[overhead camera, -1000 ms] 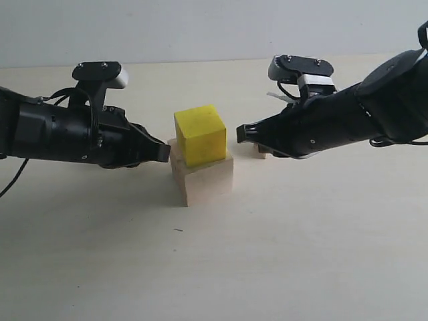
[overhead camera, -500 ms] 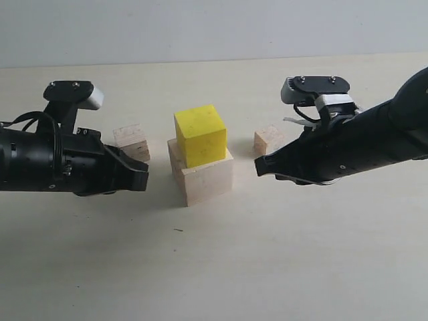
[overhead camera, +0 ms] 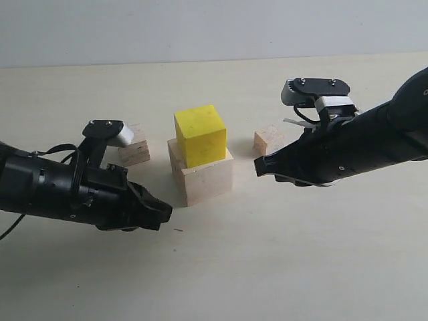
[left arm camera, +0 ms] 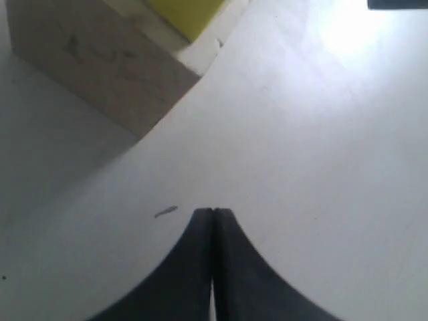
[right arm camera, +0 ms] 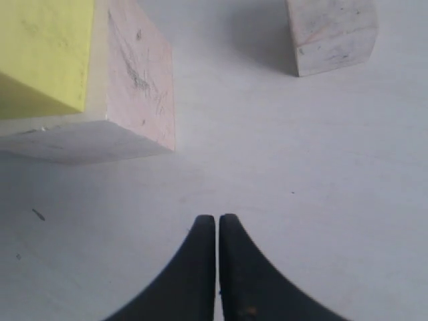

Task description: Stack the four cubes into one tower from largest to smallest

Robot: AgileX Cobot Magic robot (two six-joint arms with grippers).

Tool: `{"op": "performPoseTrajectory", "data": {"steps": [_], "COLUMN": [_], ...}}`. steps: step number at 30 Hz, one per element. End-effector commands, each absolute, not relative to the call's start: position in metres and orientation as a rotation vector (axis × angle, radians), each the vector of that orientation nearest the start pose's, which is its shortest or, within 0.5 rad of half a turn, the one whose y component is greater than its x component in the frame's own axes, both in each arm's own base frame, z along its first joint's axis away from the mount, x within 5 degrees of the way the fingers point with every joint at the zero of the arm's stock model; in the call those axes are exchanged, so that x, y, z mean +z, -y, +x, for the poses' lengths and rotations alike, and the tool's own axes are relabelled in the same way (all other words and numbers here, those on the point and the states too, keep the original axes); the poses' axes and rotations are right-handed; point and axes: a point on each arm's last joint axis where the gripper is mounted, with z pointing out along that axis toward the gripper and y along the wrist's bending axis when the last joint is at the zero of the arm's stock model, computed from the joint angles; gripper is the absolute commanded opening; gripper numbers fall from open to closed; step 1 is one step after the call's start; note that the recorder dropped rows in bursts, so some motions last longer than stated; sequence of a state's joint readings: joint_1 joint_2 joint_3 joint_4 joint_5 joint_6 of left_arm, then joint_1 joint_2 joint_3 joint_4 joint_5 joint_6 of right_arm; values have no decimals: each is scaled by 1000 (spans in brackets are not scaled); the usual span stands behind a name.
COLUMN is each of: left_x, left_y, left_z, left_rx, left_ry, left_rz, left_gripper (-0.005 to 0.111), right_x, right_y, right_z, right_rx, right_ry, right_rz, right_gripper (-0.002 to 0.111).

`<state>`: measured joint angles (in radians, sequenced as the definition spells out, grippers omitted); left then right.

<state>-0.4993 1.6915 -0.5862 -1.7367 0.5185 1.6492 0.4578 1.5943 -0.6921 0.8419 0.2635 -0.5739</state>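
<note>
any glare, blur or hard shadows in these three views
Exterior view: even soft light, sharp throughout, only faint shadows on the table. Left wrist view: a blown-out glare patch on the table, and the pale wood cube looks soft. Right wrist view: no glare, the yellow cube slightly blurred, the right gripper a dark featureless shape.

both arms stretched in low from each side, left gripper (overhead camera: 164,212) and right gripper (overhead camera: 257,166) tips pinched together
</note>
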Motion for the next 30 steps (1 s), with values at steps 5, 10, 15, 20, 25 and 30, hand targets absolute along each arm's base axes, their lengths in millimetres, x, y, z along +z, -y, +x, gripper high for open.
{"op": "performPoseTrajectory", "data": {"steps": [5,10,15,20,25,30], "left_x": [123,127,127,119,114,114], "left_y": [170,173,182,186,185,181], "left_z": [220,236,259,273,282,291], "left_rx": [-834,-771,-734,-681,-630,-632], "left_ry": [-2442,-2410,-2387,-2398,-2395,-2384], "left_rz": [782,779,769,768,783,767], "left_gripper": [0,0,0,0,0,0], "right_x": [160,160,160,159,159,159], "right_y": [-139,-139,-139,-140,-140,-140], "right_z": [244,244,242,240,240,240], "right_rx": [502,507,521,533,533,533], "right_ry": [-2603,-2608,-2622,-2636,-2635,-2635], "right_rz": [-347,-348,-357,-366,-368,-368], "right_gripper": [5,5,5,5,5,5]}}
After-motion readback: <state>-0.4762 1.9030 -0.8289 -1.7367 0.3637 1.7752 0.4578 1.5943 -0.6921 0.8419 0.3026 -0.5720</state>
